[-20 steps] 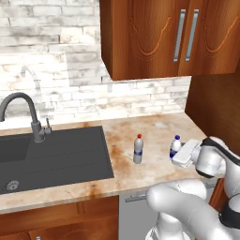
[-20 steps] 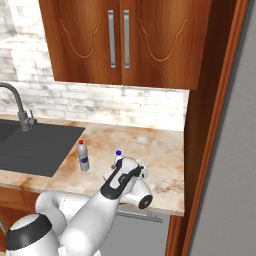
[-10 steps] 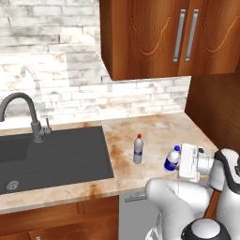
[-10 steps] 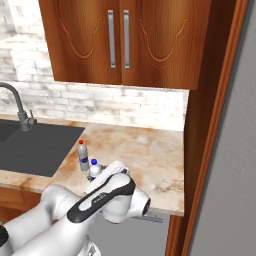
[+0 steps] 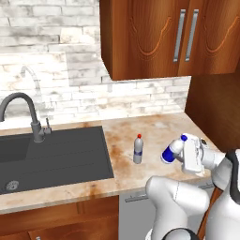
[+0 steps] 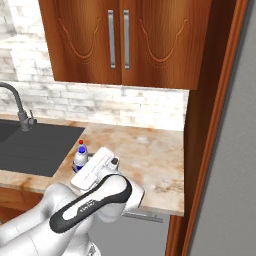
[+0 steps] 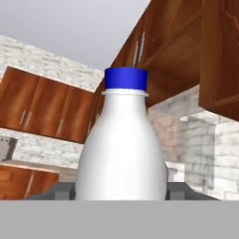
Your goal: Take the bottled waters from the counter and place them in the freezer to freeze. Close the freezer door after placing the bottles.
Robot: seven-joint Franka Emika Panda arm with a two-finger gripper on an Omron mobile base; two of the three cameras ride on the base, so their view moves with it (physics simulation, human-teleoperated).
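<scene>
Marbled stone counter (image 5: pixel 154 129), glossy wood cabinets (image 5: pixel 154 37), smooth plastic btl (image 7: pixel 121 149)

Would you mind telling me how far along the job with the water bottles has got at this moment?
Nothing looks finished yet. In hand: the gripper is shut on the blue-capped bottle, lifted and tilted above the counter; the hand view shows it between the fingers. Left: the red-capped bottle stands on the counter near the sink, and both bottles must go into the freezer before its door is closed.

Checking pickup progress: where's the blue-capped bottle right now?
The blue-capped bottle is in the gripper, tilted above the counter, right of the red-capped bottle in the left base view.
</scene>
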